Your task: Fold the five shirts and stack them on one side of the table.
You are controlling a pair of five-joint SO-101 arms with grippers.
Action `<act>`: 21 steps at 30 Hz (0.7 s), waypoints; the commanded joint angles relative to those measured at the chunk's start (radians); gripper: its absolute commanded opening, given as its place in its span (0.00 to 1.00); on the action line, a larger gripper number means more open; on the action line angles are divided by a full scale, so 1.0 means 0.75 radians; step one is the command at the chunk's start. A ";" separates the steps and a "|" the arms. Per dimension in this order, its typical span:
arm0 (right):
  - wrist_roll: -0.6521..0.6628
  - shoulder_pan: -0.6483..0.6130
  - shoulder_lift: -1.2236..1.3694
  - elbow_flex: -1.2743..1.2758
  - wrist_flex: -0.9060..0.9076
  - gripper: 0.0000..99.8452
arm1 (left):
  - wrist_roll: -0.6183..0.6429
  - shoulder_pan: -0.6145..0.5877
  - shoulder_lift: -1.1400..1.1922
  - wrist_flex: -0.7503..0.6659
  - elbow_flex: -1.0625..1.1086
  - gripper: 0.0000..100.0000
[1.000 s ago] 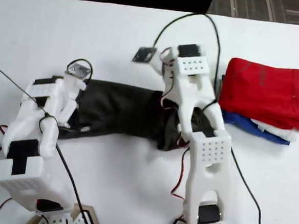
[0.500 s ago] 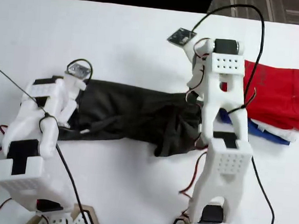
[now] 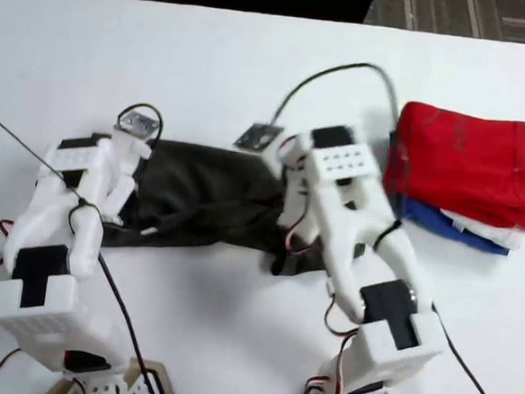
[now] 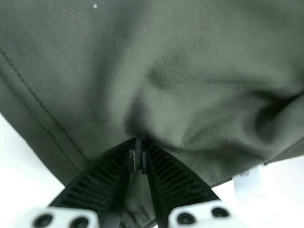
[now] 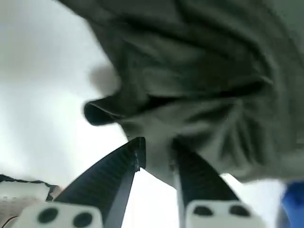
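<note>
**Only the left end pinched, one shirt (image 3: 204, 197) lying crosswise**

High view: the dark shirt lies on the table (image 3: 209, 58) with its long axis running side to side, from one of my arms to the other. My left gripper (image 3: 122, 208) sits at the shirt's left end and my right gripper (image 3: 289, 224) at its right end, where the cloth is bunched. The stack (image 3: 463, 161) of folded shirts, red on top, lies further out on the right. It is just beside my right arm and well apart from my left. For any carry to the stack, I judge the right arm the nearer one. For the fold, the shirt reaches away from each gripper toward the other.

Left wrist view: my left gripper (image 4: 138, 156) has its jaws drawn together on a pinch of shirt (image 4: 190, 71), close to the hem. A small white label (image 4: 245, 183) hangs at the cloth's edge over the table.

Right wrist view: my right gripper (image 5: 159, 153) shows a narrow gap between its jaws, and bunched shirt (image 5: 190, 71) lies beyond the jaw tips. I take it as open and not holding the shirt, though the cloth is rumpled. A sliver of blue from the stack (image 5: 295, 205) sits at the frame's corner, so the pile is close on that side.
</note>
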 commanded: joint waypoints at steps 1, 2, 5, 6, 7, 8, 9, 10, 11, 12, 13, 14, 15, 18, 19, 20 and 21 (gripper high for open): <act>-0.020 -0.114 -0.087 0.031 -0.021 0.15 | 0.002 0.014 0.010 -0.027 -0.003 0.03; -0.020 -0.140 -0.085 0.037 -0.028 0.13 | 0.002 0.014 0.010 -0.027 -0.003 0.03; -0.027 -0.169 -0.083 0.045 -0.069 0.09 | 0.002 0.014 0.010 -0.027 -0.003 0.03; -0.027 -0.169 -0.083 0.043 -0.071 0.09 | 0.002 0.014 0.010 -0.027 -0.003 0.03; -0.025 -0.169 -0.083 0.043 -0.083 0.09 | 0.002 0.014 0.010 -0.027 -0.003 0.03; -0.023 -0.163 -0.083 0.043 -0.089 0.09 | 0.002 0.014 0.010 -0.027 -0.003 0.03; -0.018 -0.159 -0.081 0.045 -0.095 0.09 | 0.002 0.014 0.010 -0.027 -0.003 0.03; -0.018 -0.148 -0.081 0.045 -0.097 0.09 | 0.002 0.014 0.010 -0.027 -0.003 0.03; -0.016 -0.140 -0.081 0.045 -0.097 0.09 | 0.002 0.014 0.010 -0.027 -0.003 0.03; -0.016 -0.134 -0.081 0.043 -0.105 0.10 | 0.002 0.014 0.010 -0.027 -0.003 0.03; -0.016 -0.122 -0.081 0.043 -0.116 0.12 | 0.002 0.014 0.010 -0.027 -0.003 0.03; -0.016 -0.103 -0.081 0.043 -0.122 0.14 | 0.002 0.014 0.010 -0.027 -0.003 0.03; -0.016 -0.085 -0.081 0.043 -0.128 0.16 | 0.002 0.014 0.010 -0.027 -0.003 0.03; -0.012 -0.040 -0.081 0.043 -0.142 0.25 | 0.002 0.014 0.010 -0.027 -0.003 0.03; 0.008 -0.034 -0.079 0.045 -0.142 0.28 | 0.002 0.014 0.010 -0.027 -0.003 0.03; 0.033 -0.030 -0.073 0.049 -0.138 0.30 | 0.002 0.014 0.010 -0.027 -0.003 0.03; 0.047 -0.028 -0.056 0.051 -0.136 0.30 | 0.002 0.014 0.010 -0.027 -0.003 0.03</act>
